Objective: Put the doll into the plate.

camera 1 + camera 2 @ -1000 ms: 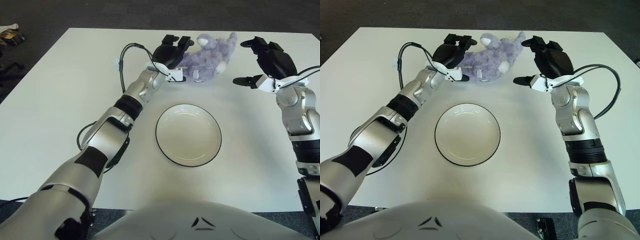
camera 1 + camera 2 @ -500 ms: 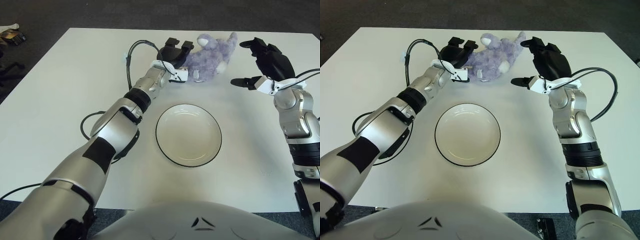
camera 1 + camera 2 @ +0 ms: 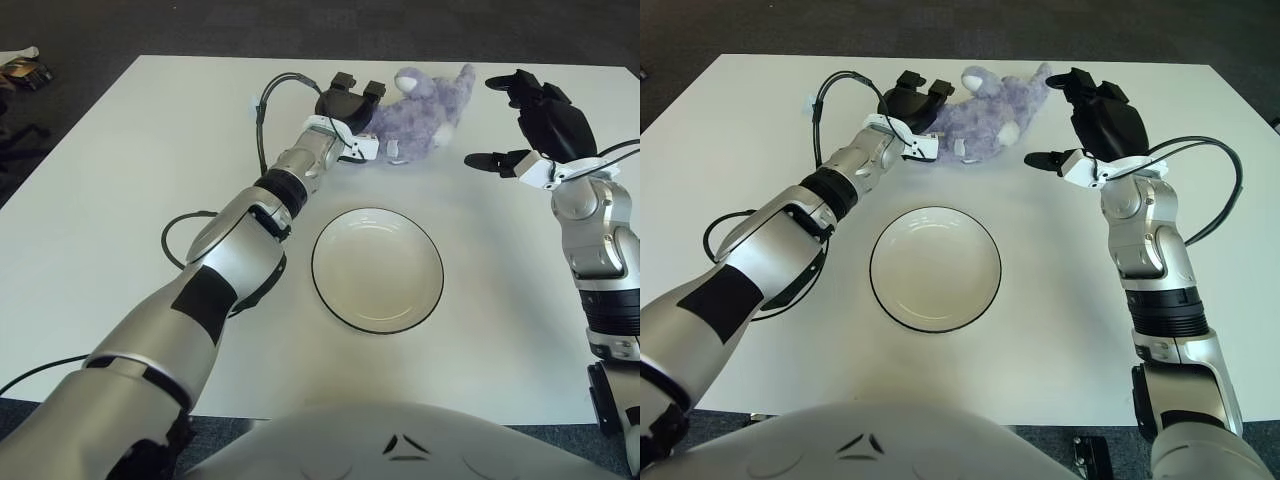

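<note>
A purple plush doll point(image 3: 420, 113) lies on its side at the far middle of the white table point(image 3: 120, 220). A white plate point(image 3: 377, 269) with a dark rim sits nearer me, empty. My left hand point(image 3: 347, 108) is against the doll's left side, fingers open and not closed on it. My right hand point(image 3: 542, 125) hovers a short way to the right of the doll, fingers spread, holding nothing. Both hands also show in the right eye view, the left hand point(image 3: 910, 105) touching the doll point(image 3: 983, 116) and the right hand point(image 3: 1098, 118) apart from it.
A black cable point(image 3: 263, 110) loops off my left forearm over the table. The far table edge runs just behind the doll. Dark carpet point(image 3: 300, 25) lies beyond, with a small object point(image 3: 20, 70) on the floor at far left.
My left hand has moved right and pressed closer against the doll's left side. My right hand has stayed near the doll's right, shifting only slightly. The doll and plate have not moved.
</note>
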You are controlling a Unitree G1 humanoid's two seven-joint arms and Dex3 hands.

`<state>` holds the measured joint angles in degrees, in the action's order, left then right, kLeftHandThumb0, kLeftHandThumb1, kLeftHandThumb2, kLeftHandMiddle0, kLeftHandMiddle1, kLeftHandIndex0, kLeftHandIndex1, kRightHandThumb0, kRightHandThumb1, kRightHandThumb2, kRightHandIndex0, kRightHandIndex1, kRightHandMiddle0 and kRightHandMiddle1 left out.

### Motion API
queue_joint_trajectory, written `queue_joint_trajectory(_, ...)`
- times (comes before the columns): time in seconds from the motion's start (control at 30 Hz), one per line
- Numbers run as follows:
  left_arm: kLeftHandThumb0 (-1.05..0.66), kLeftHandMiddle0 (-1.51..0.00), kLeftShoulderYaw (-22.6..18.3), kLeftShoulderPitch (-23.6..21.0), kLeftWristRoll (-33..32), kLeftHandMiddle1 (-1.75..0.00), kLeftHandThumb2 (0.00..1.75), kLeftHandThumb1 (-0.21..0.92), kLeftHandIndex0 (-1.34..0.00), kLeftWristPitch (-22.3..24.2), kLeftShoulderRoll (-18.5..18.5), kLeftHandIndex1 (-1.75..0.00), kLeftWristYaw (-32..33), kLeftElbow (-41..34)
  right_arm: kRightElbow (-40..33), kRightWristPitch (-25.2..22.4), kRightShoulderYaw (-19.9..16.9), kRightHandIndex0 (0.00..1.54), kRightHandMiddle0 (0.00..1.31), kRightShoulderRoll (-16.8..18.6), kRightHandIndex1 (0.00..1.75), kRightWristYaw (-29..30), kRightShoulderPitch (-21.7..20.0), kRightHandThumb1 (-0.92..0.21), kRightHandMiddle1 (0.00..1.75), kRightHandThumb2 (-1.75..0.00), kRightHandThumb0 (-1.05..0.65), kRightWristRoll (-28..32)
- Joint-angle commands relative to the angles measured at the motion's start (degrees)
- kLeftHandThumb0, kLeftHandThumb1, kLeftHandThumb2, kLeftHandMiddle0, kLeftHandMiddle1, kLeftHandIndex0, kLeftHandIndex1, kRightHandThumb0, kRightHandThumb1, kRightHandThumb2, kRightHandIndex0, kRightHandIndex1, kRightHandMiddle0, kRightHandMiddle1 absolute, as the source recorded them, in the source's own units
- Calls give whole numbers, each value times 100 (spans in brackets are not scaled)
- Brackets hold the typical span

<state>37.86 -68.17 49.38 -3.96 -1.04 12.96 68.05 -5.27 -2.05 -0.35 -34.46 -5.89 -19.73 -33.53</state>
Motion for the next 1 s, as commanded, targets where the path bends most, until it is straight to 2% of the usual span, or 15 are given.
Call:
queue_joint_trajectory(0.0, -73, 0, 112, -193, 82, -92, 73, 48, 0, 10, 11, -71, -3, 97, -134, 66, -98, 12, 0, -18, 90, 31, 78, -62, 74, -51, -96, 82)
queue_joint_trajectory(0.07, -75, 0, 131, -206, 73, -98, 71, 49, 0, 7, 21, -78, 4, 125, -156, 85, -119, 12, 0, -10, 89, 28, 94, -61, 73, -50, -95, 128)
queue_joint_trajectory(0.17, -76, 0, 148, -218, 65, -98, 70, 49, 0, 5, 30, -84, 11, 154, -164, 104, -132, 11, 0, -6, 88, 31, 103, -60, 73, -50, -94, 172)
queue_joint_trajectory(0.4, -77, 0, 149, -232, 24, -89, 69, 50, 0, 21, 84, -90, -33, 262, -255, 154, -219, 13, 0, 16, 85, -50, 134, -57, 74, -54, -91, 417)
queue_joint_trajectory(0.63, -75, 0, 39, -241, -142, -91, 71, 48, 0, -58, 188, -95, -116, 419, -337, 66, -241, 13, 0, 5, 86, -116, 156, -57, 73, -55, -92, 464)
queue_joint_trajectory(0.83, -69, -4, 16, -162, -283, -88, 78, 41, 0, -119, 190, -89, -582, 77, -399, 34, -277, 13, 0, 10, 88, -147, 184, -57, 74, -56, -92, 470)
queue_joint_trajectory(0.87, -72, -9, -40, -217, -356, -86, 80, 39, 0, -195, 193, -93, -684, 246, -408, 32, -284, 13, 0, 16, 88, -141, 191, -58, 74, -56, -92, 468)
queue_joint_trajectory(0.97, -69, -7, -155, -302, -534, -86, 82, 38, 0, -360, 140, -88, -1034, 383, -436, 25, -303, 14, 0, 28, 90, -133, 207, -58, 75, -55, -93, 474)
